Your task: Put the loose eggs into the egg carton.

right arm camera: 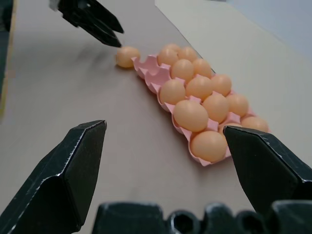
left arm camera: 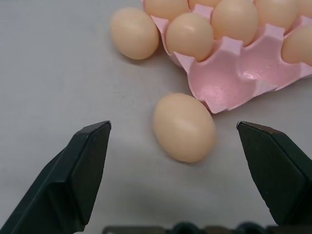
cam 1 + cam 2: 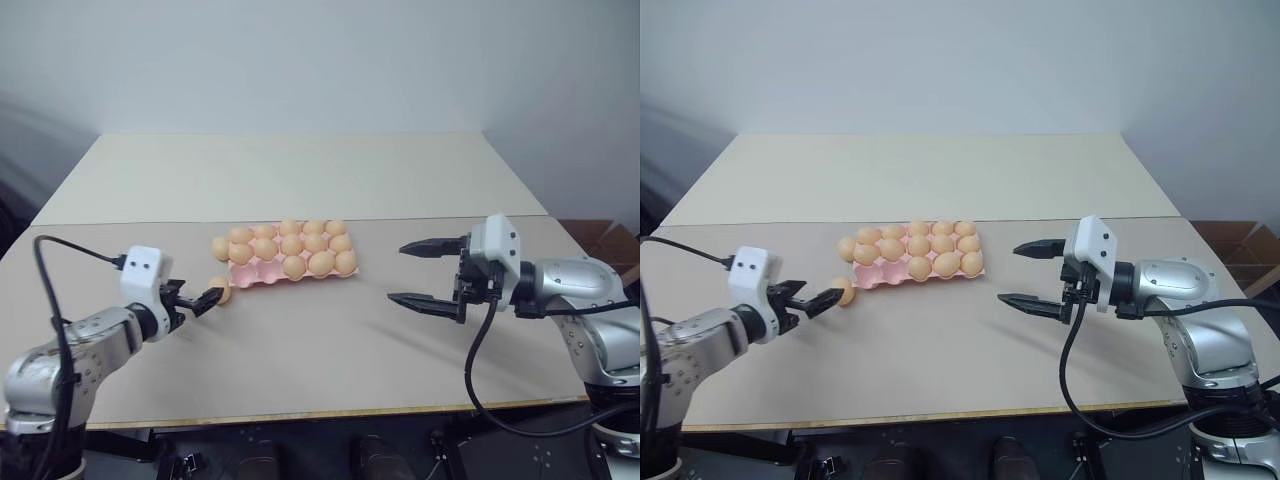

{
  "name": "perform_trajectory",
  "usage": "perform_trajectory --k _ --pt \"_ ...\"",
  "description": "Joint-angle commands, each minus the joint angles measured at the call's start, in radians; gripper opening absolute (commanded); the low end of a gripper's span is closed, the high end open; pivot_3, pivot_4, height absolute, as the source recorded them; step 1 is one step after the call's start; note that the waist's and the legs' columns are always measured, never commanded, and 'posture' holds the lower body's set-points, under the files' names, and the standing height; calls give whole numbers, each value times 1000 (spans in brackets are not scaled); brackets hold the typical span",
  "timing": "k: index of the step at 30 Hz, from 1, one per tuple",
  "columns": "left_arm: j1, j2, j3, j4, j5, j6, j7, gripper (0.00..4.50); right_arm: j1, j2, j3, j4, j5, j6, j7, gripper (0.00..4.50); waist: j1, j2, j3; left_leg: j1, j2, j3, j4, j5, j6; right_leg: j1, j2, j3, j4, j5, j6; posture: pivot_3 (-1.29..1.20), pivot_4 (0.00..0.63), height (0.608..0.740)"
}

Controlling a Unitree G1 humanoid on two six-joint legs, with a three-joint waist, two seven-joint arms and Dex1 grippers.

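Note:
One loose egg [image 2: 184, 127] lies on the table just off the near left corner of the pink egg carton [image 2: 229, 83]. My left gripper [image 3: 208, 298] is open, with a finger [image 2: 83, 165] on each side of this egg and a gap to both. A second loose egg [image 3: 220, 248] rests against the carton's left end. The carton [image 3: 255, 275] holds several eggs, and its near left cups are bare. My right gripper [image 3: 397, 272] hovers open to the right of the carton, pointing at it, with nothing between its fingers.
The tan table's front edge [image 3: 330, 412] runs close below both arms. A lighter table [image 3: 290, 175] adjoins at the back. A cardboard box [image 3: 610, 245] stands off the table's right side. A black cable [image 3: 478, 350] hangs from the right wrist.

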Motion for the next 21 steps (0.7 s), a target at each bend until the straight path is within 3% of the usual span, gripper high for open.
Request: perform_trajectory --k 1,6,16,21 --pt "-41 -10 -36 38 36 -19 -18 4500 -21 -17 -18 -30 38 -22 23 4470 -1 0 0 0 0 0 0 0 0 0 0 0 0 0 0 0 150 740" --pt "-66 -28 -63 70 73 -11 -18 4500 -25 -19 -19 -30 44 -21 22 4470 0 0 0 0 0 0 0 0 0 0 0 0 0 0 0 0 150 740" --pt "-55 -28 -36 59 101 -7 -45 1504 -18 -18 -28 -35 53 -19 6 4500 1 0 0 0 0 0 0 0 0 0 0 0 0 0 0 0 150 740" --pt "16 33 14 -30 103 27 -65 1367 3 -21 -41 -53 59 -15 -5 4500 -4 0 0 -1 0 0 0 0 0 -1 0 0 0 0 0 0 150 740"
